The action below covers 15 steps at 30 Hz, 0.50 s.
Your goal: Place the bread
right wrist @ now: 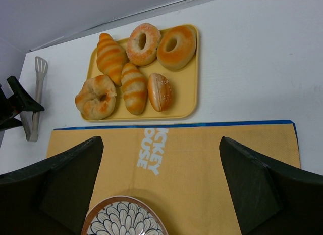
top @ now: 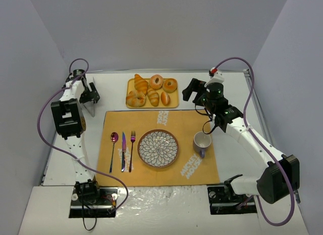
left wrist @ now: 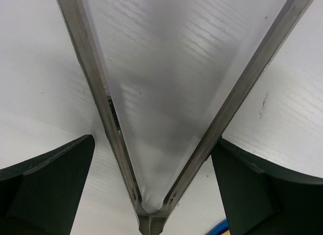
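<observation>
The white tabletop (top: 108, 81) carries an orange rectangular placemat (top: 116, 124) and, behind it, a yellow plastic tray (right wrist: 184, 93) of pastries. The round knobbly golden-brown bun (right wrist: 96, 97) lies in the tray's near-left corner, just beside a striped croissant (right wrist: 134, 87) and well apart from both grippers. The right gripper (right wrist: 160, 144) hangs over the mat's far part with jaws spread wide, holding nothing. The left gripper (left wrist: 152, 141) is at the tabletop's left edge, also wide open, astride the metal tongs (left wrist: 96, 93) but not clamped on them. On the mat stand a patterned round plate (top: 158, 148) and a purple mug (top: 202, 142).
</observation>
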Available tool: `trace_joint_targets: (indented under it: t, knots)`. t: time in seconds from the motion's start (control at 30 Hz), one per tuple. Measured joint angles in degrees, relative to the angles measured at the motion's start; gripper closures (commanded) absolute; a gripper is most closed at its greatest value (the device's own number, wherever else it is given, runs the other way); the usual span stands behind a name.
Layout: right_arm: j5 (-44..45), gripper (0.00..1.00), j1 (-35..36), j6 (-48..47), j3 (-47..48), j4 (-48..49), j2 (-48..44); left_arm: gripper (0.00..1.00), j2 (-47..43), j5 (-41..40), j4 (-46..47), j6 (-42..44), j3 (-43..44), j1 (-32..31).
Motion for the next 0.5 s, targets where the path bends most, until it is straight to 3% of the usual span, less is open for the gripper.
trace_joint_targets:
  t: [0.3,0.5]
  knots:
    - [-0.1,0.04,-0.6,0.0,0.0,0.0,0.0,0.03,2.2,2.2,-0.4,0.1,3.4,0.0]
    - [-0.1,0.04,-0.7,0.0,-0.1,0.0,0.0,0.10,2.4,2.2,-0.5,0.1,3.7,0.0]
